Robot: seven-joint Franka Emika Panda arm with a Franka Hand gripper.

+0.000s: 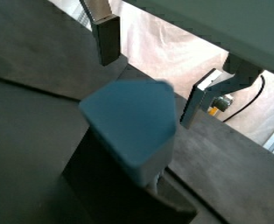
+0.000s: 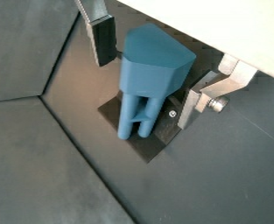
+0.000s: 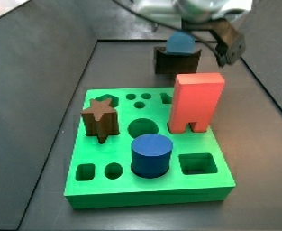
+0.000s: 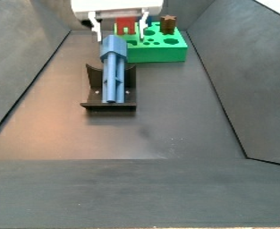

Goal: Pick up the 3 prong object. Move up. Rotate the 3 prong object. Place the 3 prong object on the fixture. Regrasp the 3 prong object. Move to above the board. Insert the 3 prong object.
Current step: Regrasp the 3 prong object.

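Observation:
The grey-blue 3 prong object [image 2: 149, 83] rests on the dark fixture [image 4: 110, 101], its tapered end pointing up towards the wrist and its prongs lying down the fixture's sloped face. In a side view the 3 prong object [image 4: 114, 67] leans along the fixture in front of the board [image 4: 166, 52]. My gripper [image 2: 150, 70] is open and is still short of the upper end of the piece. One of its fingers [image 2: 101, 39] stands a small gap off the piece. The other finger [image 2: 198, 101] stands close to it. In another wrist view the piece [image 1: 129, 122] fills the middle.
The green board [image 3: 107, 180] carries a red block [image 3: 197, 101], a dark blue cylinder [image 3: 150, 155] and a brown star peg [image 3: 100, 117]. The fixture [image 3: 177, 61] stands just behind it. Sloped dark walls [image 4: 35, 80] close in the floor on both sides.

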